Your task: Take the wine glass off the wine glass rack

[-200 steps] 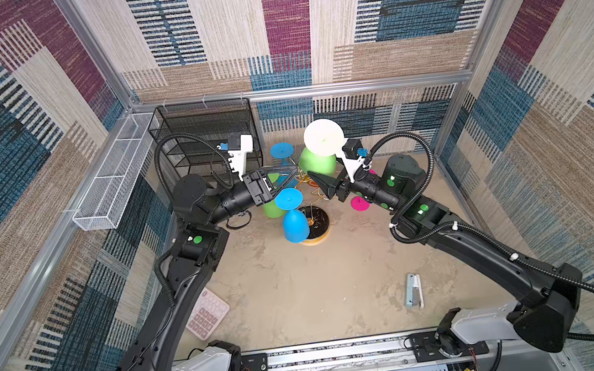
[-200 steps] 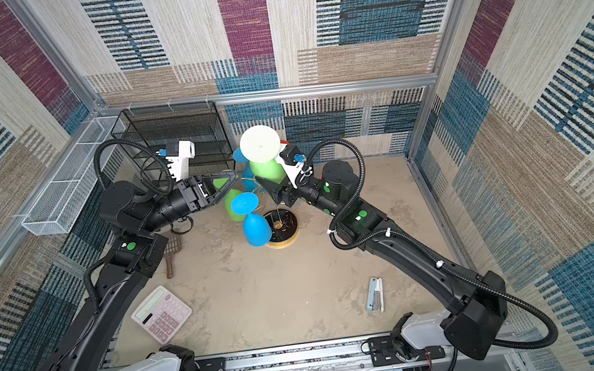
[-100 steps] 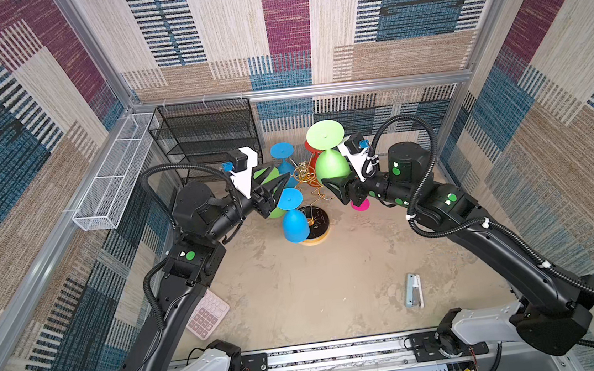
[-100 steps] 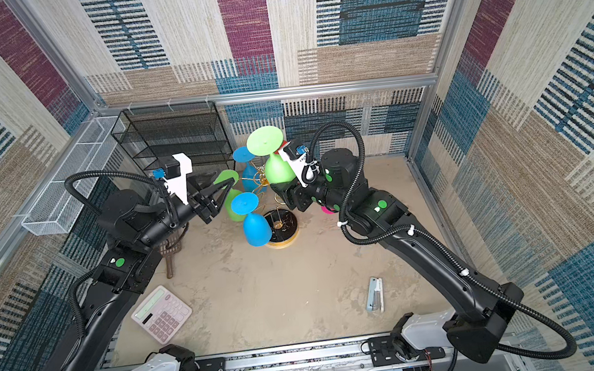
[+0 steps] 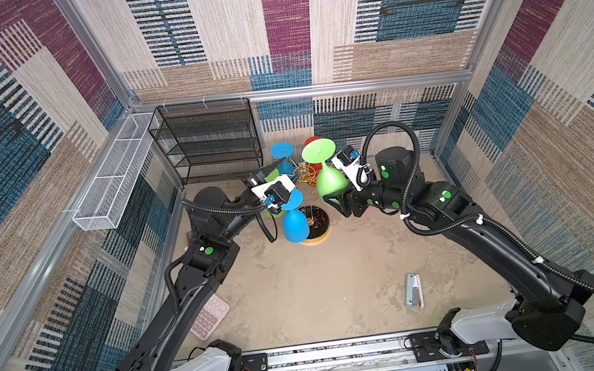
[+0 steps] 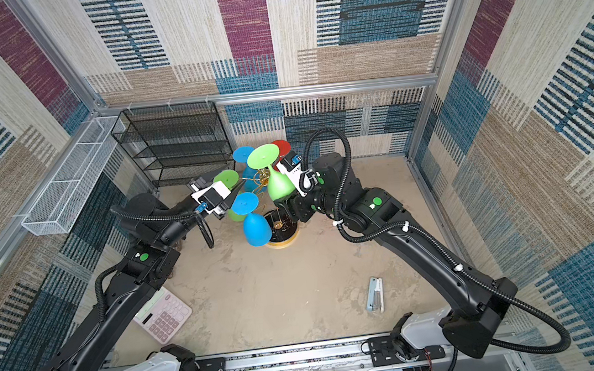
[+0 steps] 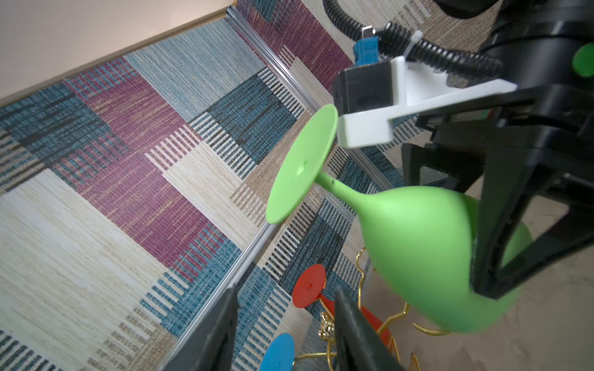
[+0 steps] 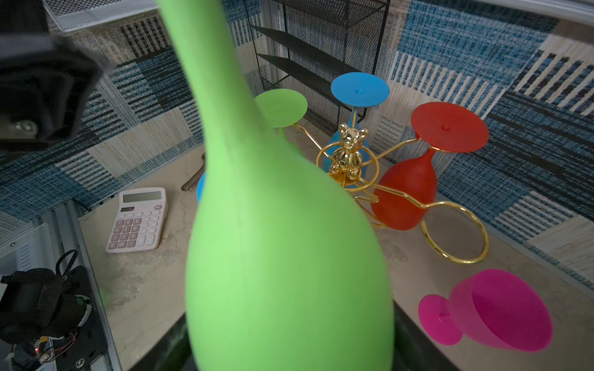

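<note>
Just beside the wine glass rack [image 5: 318, 226], the right claw [image 5: 332, 196] grips the green wine glass [image 5: 329, 181] by its bowl, seemingly free of it; setting down remains. Nearby, the left claw [image 7: 286, 332] gapes empty.

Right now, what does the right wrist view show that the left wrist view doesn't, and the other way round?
Only the right wrist view: the pink calculator, a magenta glass lying on its side on the table, the gold bear and an empty ring of the wine glass rack.
Only the left wrist view: the right gripper from outside, clamped on the green wine glass, that glass's foot, and the left gripper, fingers apart and empty.
Both: the green wine glass, the red glass hanging on the rack, a blue foot.
</note>
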`<state>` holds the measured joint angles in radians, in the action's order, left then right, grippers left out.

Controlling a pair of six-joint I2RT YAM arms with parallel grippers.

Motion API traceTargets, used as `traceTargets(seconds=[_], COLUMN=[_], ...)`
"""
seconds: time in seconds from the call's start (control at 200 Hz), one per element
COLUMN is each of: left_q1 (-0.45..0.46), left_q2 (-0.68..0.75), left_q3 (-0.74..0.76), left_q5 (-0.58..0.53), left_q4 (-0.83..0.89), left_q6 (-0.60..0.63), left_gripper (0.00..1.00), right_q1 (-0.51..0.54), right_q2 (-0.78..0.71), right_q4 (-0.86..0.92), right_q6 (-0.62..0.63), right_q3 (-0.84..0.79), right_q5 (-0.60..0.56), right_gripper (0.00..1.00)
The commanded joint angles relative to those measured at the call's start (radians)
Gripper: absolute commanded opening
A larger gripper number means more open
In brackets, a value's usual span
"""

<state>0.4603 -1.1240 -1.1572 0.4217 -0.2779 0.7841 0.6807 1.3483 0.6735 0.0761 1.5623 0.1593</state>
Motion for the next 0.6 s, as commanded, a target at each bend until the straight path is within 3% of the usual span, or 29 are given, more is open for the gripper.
traceTargets(seconds=[0.0, 0.21, 0.596], left_q1=[0.001, 0.005, 0.011], left_q2=[-0.019, -0.041, -0.089], left_q3=[-0.016, -0.012, -0.040], left_q5=[0.025, 0.082, 0.084], left_q4=[-0.084, -0.093, -0.139], left_q6=[0.107, 0.157, 0.177], left_gripper=[0.51, 0.51, 0.45], right_q1=[0.002, 0.002, 0.009], right_q2=[0.006, 0.014, 0.031], right_q4=[0.009, 0.005, -0.002], right_q6=[-0.016, -0.025, -0.025], right_q3=[0.004, -0.002, -0.015], right_q5=[0.037, 0.063, 0.098], right_gripper=[0.52, 0.50, 0.47])
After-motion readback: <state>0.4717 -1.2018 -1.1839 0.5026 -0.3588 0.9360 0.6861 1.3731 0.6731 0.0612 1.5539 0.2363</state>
